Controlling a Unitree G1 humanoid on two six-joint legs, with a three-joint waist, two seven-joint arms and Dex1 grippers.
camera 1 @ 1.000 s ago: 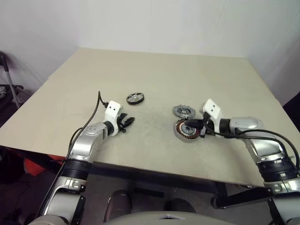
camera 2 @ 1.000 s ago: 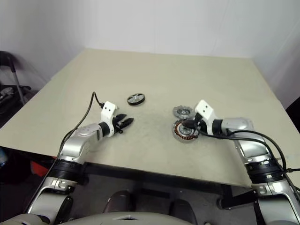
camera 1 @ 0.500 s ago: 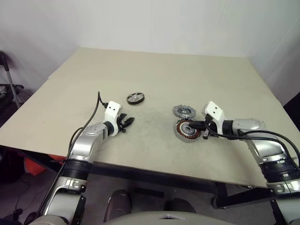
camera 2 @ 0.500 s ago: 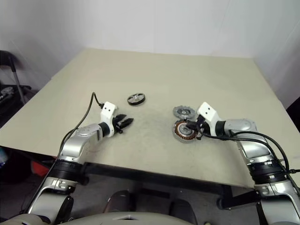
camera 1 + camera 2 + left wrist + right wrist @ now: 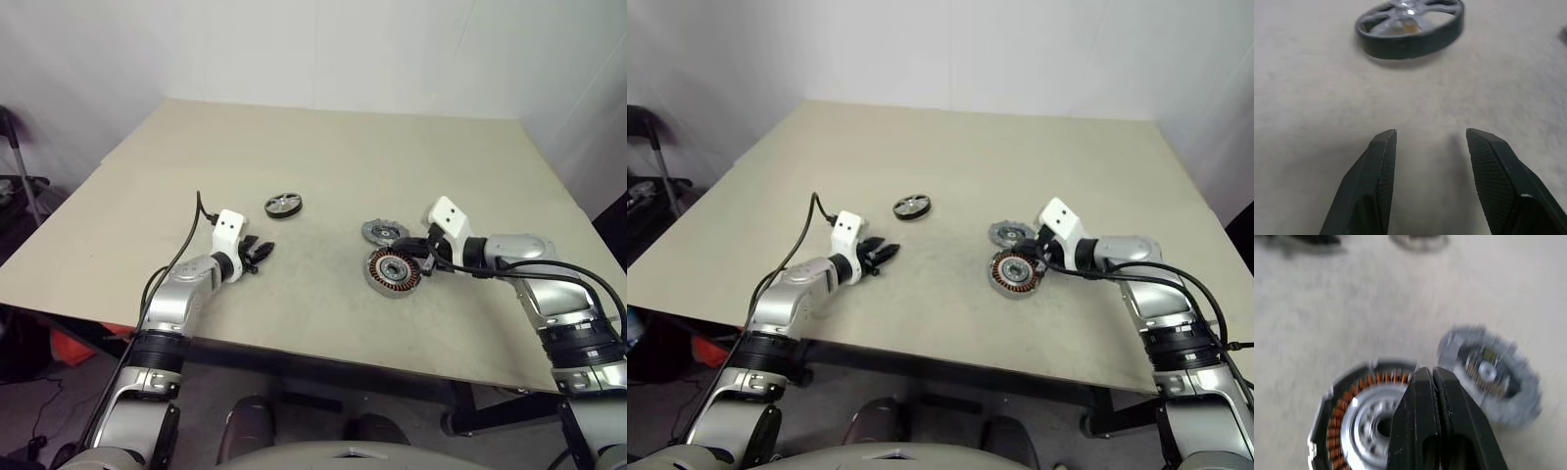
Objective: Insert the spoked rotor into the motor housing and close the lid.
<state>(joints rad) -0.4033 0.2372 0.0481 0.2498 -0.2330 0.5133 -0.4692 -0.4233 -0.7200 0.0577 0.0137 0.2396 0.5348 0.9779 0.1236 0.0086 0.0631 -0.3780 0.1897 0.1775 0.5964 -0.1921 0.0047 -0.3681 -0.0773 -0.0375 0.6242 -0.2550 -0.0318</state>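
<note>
Beige table: right gripper, pinched shut and empty, just above housing's rim; left gripper half-open, empty, short of rotor.

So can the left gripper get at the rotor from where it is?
Probably yes: the left gripper is open and aimed at the rotor, with only bare table between them.

- Beige surface, square, matt, seen from its near edge.
- Spoked rotor lying flat, left of centre.
- Motor housing lying open side up, copper windings exposed.
- Lid lying flat just behind motor housing.
</note>
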